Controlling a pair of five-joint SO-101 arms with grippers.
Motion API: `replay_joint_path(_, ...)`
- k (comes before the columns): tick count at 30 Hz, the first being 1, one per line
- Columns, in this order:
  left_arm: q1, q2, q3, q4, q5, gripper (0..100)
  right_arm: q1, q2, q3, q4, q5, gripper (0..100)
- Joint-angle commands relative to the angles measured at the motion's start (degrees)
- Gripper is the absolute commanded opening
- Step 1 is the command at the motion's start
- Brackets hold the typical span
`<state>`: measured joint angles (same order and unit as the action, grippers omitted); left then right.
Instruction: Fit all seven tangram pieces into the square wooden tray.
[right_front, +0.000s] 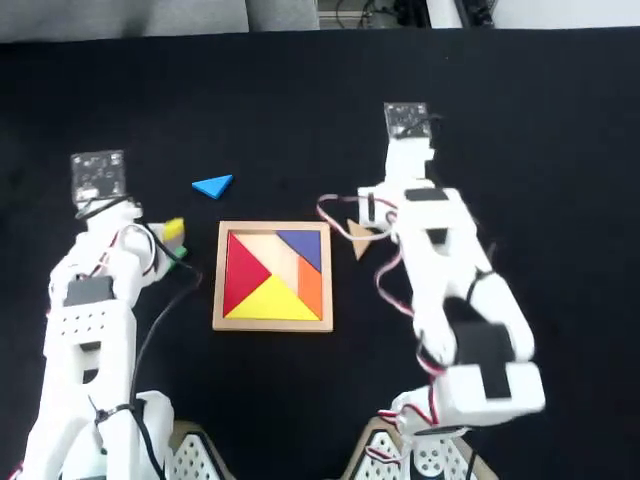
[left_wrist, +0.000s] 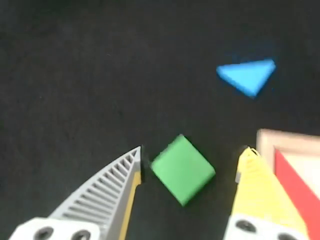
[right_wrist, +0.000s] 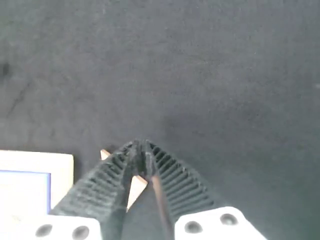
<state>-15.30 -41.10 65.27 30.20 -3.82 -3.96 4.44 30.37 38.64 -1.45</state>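
**Left open, right closed**

My left gripper is released, with the green square piece between its fingers, left of the square wooden tray. My right gripper is closed above the pale wooden triangle, just right of the tray.

The left arm stretched from its near base toward the far side. The left gripper was angled downward with its fingers spread wide. The right arm reached farther. The right gripper was turned left, its fingers pressed together at the tips.
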Motion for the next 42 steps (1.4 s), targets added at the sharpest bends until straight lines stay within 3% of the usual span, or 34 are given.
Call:
replay_joint_path(1, -2.2, 0.8, 2.6, -10.8, 2.4, 30, -1.8, 3.6, -9.8, 5.9, -1.4, 1.1)
replay_joint_path(7, -2.2, 0.7, 5.1, -13.1, 2.2, 30, -5.0, 9.5, -17.4, 14.9, -2.0, 1.1)
replay_joint_path(20, -2.2, 0.8, 5.1, -13.0, 2.2, 30, -6.9, 10.0, -17.5, 18.6, -1.5, 1.1)
replay_joint_path(27, -2.2, 0.8, 5.1, -13.0, 2.2, 30, -2.1, 8.5, -17.8, 13.5, -1.5, 1.1)
replay_joint_path(42, -2.1, 0.8, 5.2, -12.9, 2.2, 30, -2.8, 11.8, -18.2, 12.1, 1.8, 1.1)
